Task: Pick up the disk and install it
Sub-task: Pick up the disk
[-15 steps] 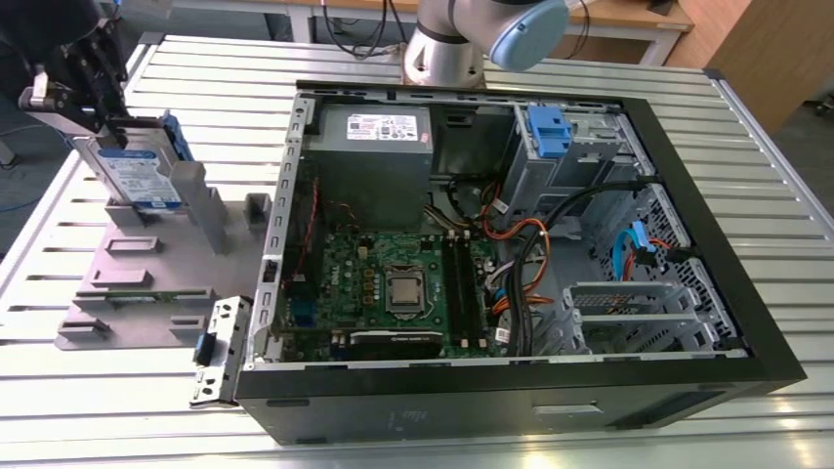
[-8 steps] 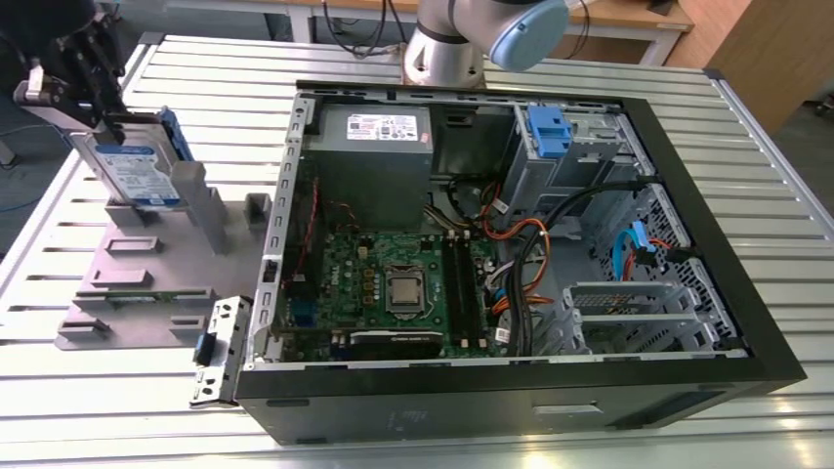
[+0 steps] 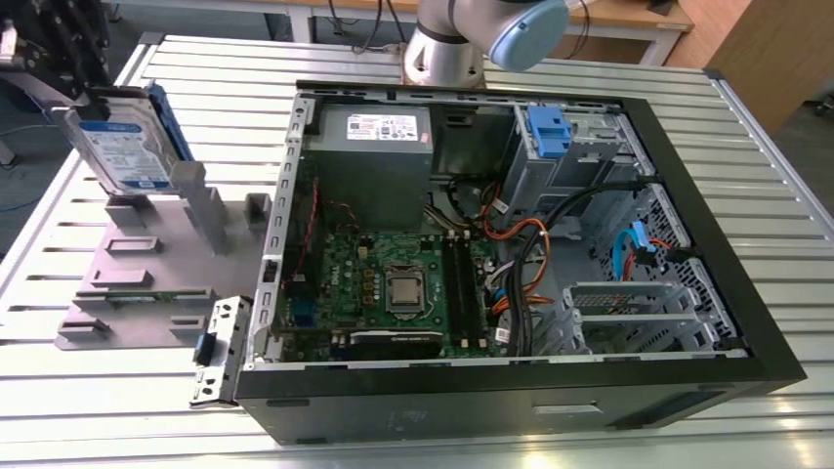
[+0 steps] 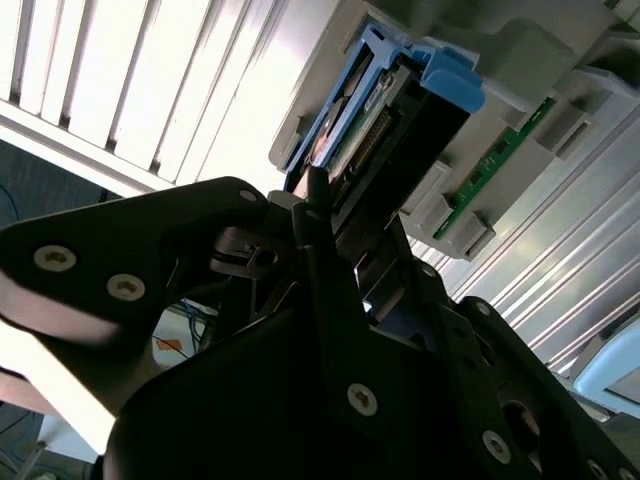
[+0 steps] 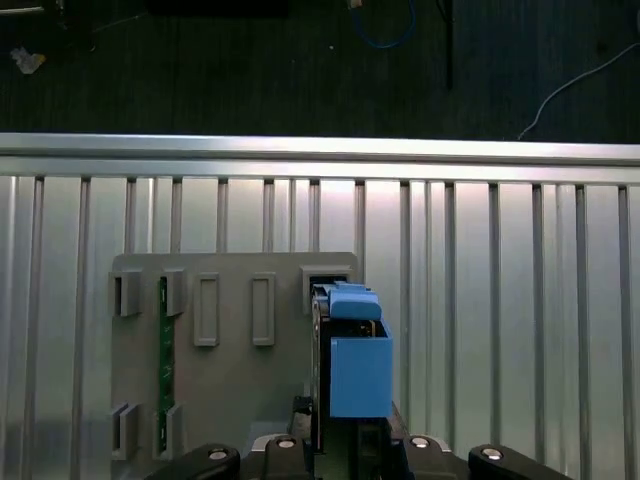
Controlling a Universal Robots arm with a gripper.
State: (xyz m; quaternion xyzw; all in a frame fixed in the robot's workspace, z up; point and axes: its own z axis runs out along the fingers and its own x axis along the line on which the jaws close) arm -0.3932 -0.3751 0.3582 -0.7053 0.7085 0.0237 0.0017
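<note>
The exterior view looks down on a ribbed silver metal table [image 3: 78, 410] with a black tower computer case [image 3: 521, 403] lying open on its side. Inside the case are a grey boxy power supply with a white sticker [image 3: 378, 132], a green motherboard [image 3: 385, 283] and a blue plastic latch [image 3: 548, 132] on the drive bay at the far corner. The pale arm [image 3: 450, 44] rises behind the case.

At the exterior view's left, beside the case, lies a flat grey plastic fixture plate with raised slots [image 3: 156, 262]. The disk [image 3: 120, 147], a flat silver metal hard drive with a white-and-blue label and a blue plastic carrier frame around its edges, stands on edge and slightly tilted over the far end of that plate, well apart from the case. The black gripper [image 3: 59, 73] is at the disk's upper end.

In the second wrist view the black fingers [image 4: 320, 240] lie along either side of the disk, clamped on it. In the first wrist view the disk is seen edge-on by a slot at the plate's edge. Whether it sits in that slot or hangs clear of it, I cannot tell. A narrow green circuit board [image 5: 164, 340] stands in another slot of the plate.
</note>
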